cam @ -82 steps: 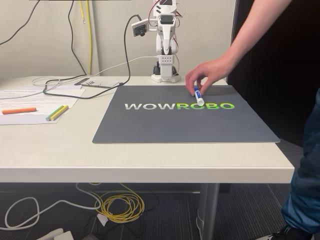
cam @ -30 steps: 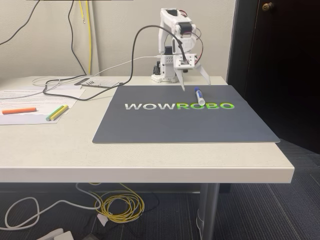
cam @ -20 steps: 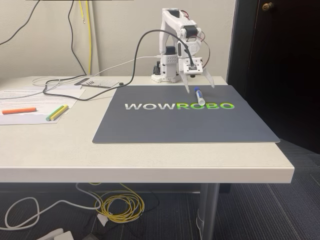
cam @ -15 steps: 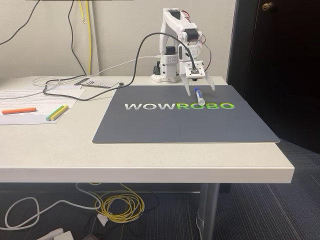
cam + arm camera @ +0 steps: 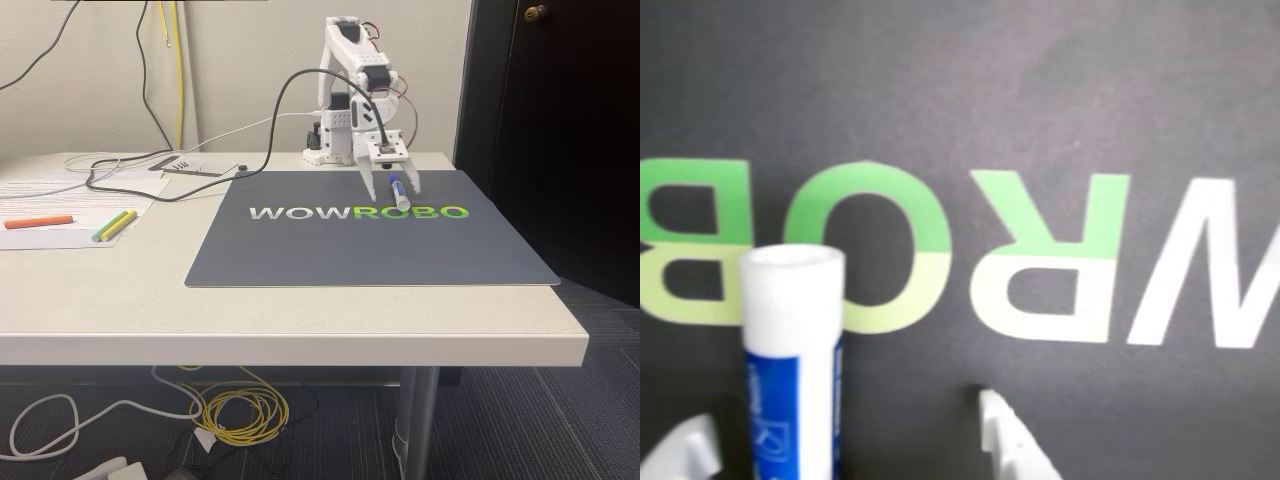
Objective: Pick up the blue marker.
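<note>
The blue marker, white with a blue label, lies on the dark mat near the green letters. My gripper is down over it, open, with one finger on each side. In the wrist view the marker runs up from the bottom edge with its white end toward the letters. It lies between the two white fingertips, closer to the left one, and my gripper is open around it. Whether a finger touches the barrel I cannot tell.
An orange highlighter and yellow and green pens lie on papers at the table's left. A black cable loops behind the mat. The table's right edge runs close to the mat.
A person's hand left the marker on the mat and withdrew. The arm then unfolded, swung forward and lowered its open gripper over the marker. The marker has stayed put.
</note>
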